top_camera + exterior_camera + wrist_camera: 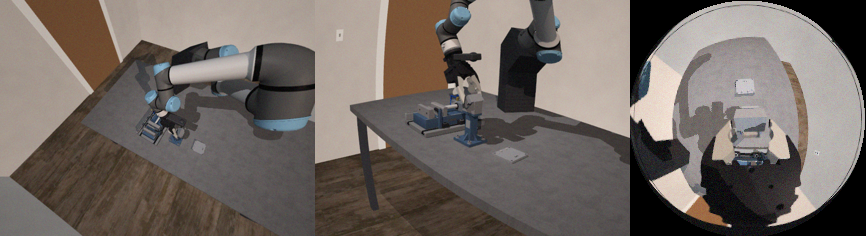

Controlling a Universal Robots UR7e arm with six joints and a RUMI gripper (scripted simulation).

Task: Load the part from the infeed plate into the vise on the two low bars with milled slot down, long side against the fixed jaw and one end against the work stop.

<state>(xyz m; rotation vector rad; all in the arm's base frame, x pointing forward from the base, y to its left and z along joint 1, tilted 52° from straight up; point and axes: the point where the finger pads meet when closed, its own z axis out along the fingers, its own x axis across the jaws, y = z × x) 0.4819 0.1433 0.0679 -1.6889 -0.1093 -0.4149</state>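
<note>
My gripper (pixel 177 134) (pixel 470 97) (pixel 750 120) is tilted over the V-block (pixel 474 108), its jaws partly open and astride the grey shapes there. The part is hard to tell from the V-block; it seems to lie in it, between the fingers, and its slot is not clear. The infeed plate (pixel 198 146) (pixel 510 154) (pixel 745 86) is bare. In the exterior view, the vise stands open behind and left of the V-block, with its fixed jaw (pixel 425 111), moving jaw (pixel 439 108) on the cylinder rod (pixel 451 106), and dark work stop (pixel 436 109). The low bars are not clearly visible.
The V-block stands on a blue post (pixel 470 124) with a bolted foot (pixel 175 141), between the vise and the infeed plate. The vise sits on grey rails (pixel 437 132). Blue and yellow fittings (pixel 452 97) are behind it. The robot's dark pedestal (pixel 516 88) is at the back.
</note>
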